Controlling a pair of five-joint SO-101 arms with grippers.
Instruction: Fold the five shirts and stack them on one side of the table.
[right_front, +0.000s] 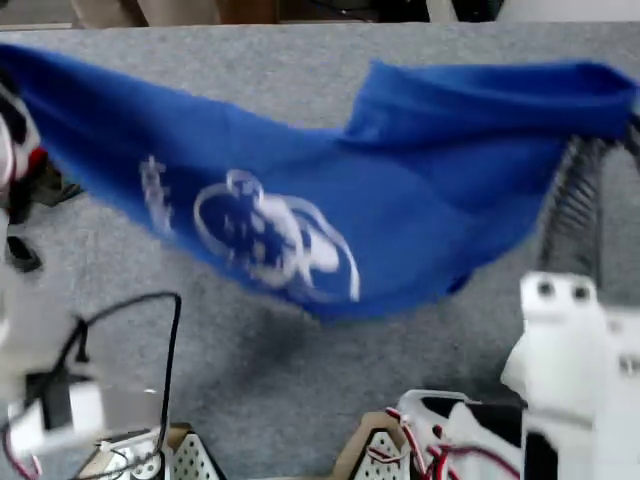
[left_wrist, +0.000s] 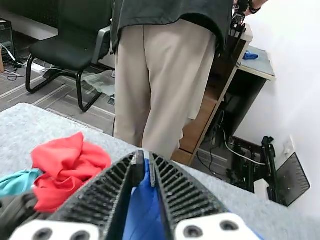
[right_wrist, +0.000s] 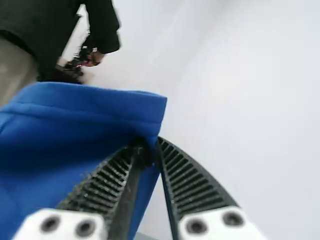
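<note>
Blue shirt (right_front: 330, 200) is held stretched in the air above the grey table (right_front: 250, 380); left gripper (left_wrist: 146, 159) is clamped on one edge, right gripper (right_wrist: 148, 147) on another; red shirt (left_wrist: 67, 167) is heaped on the table, touching teal shirt (left_wrist: 15, 181).

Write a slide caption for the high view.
A blue shirt with white print, held up at both ends, hangs spread above the grey table.
</note>
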